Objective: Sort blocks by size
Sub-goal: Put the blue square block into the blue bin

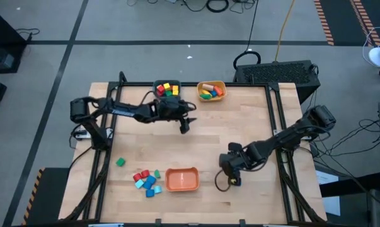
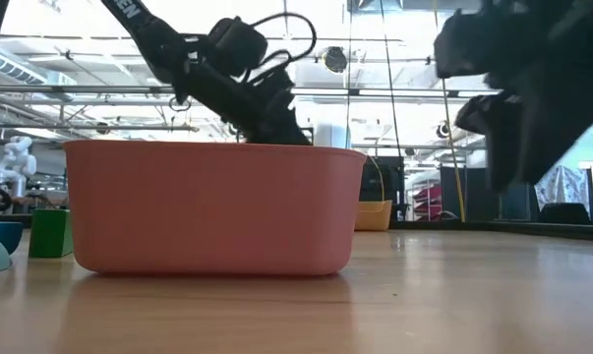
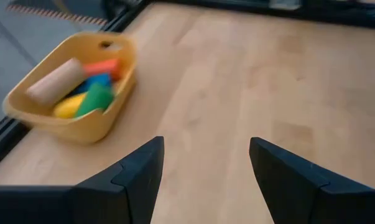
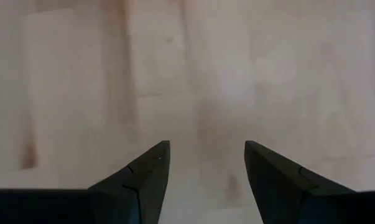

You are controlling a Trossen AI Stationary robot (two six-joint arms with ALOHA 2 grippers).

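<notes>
Over the bare worktop (image 1: 253,120), both arms hang with fingers spread and empty.
Left gripper (image 1: 185,125) reaches from the far bowls; right gripper (image 1: 232,178) bends low beside the orange bowl (image 1: 181,179); loose blocks (image 1: 146,180) lie near it.

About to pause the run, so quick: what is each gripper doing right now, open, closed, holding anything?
Left gripper: open, holding nothing, over bare table near the yellow bowl.
Right gripper: open, holding nothing, over bare table.
</notes>
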